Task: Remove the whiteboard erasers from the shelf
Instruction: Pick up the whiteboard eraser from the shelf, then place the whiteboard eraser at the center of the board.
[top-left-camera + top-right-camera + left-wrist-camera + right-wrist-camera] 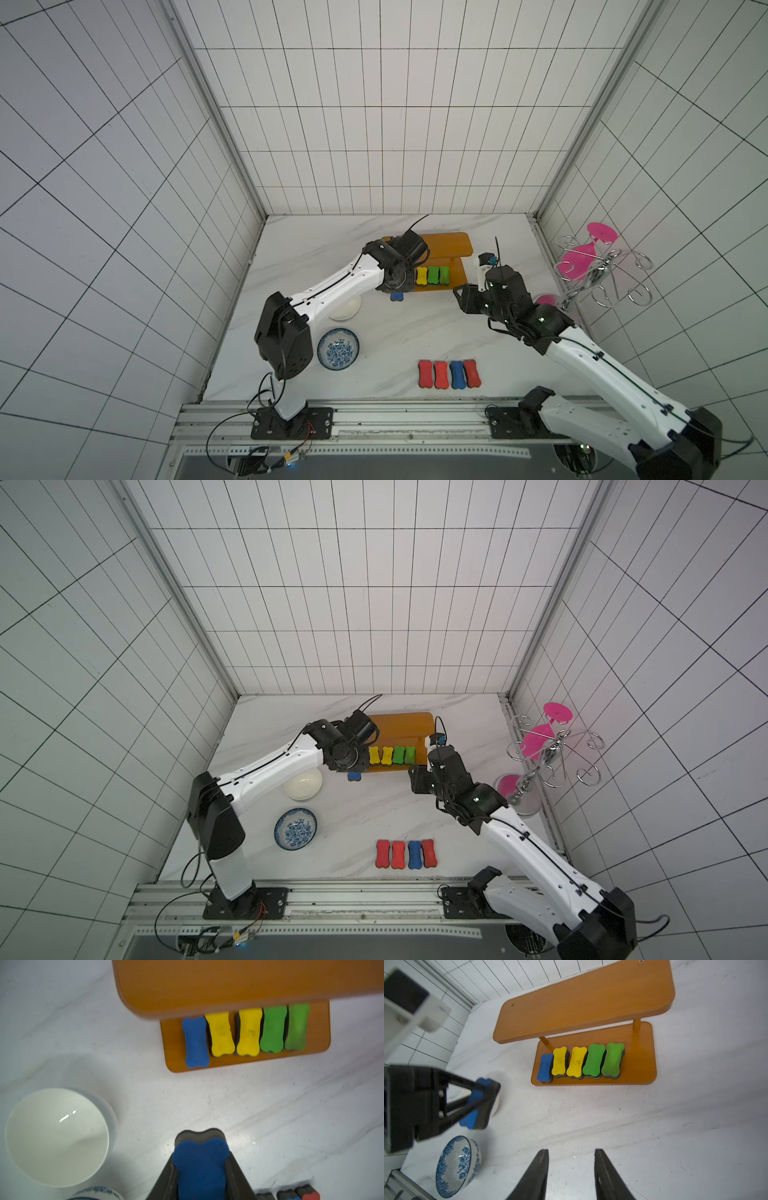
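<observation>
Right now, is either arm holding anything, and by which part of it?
The left gripper holds a blue eraser by its two long sides, one end poking past the jaws. The right gripper holds nothing; its jaws stand apart.

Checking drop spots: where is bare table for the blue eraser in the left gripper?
Widest bare patch: marble between the shelf and the four-eraser row. Also between that row and the patterned bowl. Crowded: shelf's lower board, five erasers side by side.
</observation>
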Available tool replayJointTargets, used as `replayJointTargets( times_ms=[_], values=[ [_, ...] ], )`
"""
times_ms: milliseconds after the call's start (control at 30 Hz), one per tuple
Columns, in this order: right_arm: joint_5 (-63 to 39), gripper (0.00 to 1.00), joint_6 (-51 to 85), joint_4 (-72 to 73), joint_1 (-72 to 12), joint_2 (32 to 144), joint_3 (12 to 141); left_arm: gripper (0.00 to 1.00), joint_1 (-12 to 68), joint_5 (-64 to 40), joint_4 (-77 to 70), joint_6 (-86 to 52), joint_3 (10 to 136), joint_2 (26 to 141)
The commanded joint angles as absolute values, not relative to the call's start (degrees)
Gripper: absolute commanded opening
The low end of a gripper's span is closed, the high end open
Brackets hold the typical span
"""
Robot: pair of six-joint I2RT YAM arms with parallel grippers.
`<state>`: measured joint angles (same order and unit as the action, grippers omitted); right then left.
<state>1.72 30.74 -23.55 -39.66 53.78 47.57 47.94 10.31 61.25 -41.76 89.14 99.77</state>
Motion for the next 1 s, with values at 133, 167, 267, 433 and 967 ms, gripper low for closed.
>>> replayJointTargets(
  times_ms=[133,167,267,433,967],
  values=[
    [3.36,0.40,36.24,-28.33,-42.02,42.28,41.06,0.07,61.47,12.74,41.76,-56.32,64.61,91.07],
    [3.94,0.40,36.51,-28.41,-42.05,41.11,40.27,0.07,62.95,12.07,40.05,-57.63,62.39,91.62],
    [4.89,0.40,37.43,-29.68,-42.10,38.16,39.03,0.06,66.26,9.98,38.58,-61.09,59.27,95.09],
    [5.10,0.39,37.88,-32.31,-42.10,36.01,39.18,0.06,68.97,6.49,35.64,-63.61,58.62,98.88],
    [5.55,0.40,37.86,-34.80,-42.10,31.07,37.97,0.19,71.69,6.58,41.19,-68.17,59.25,99.64]
  ],
)
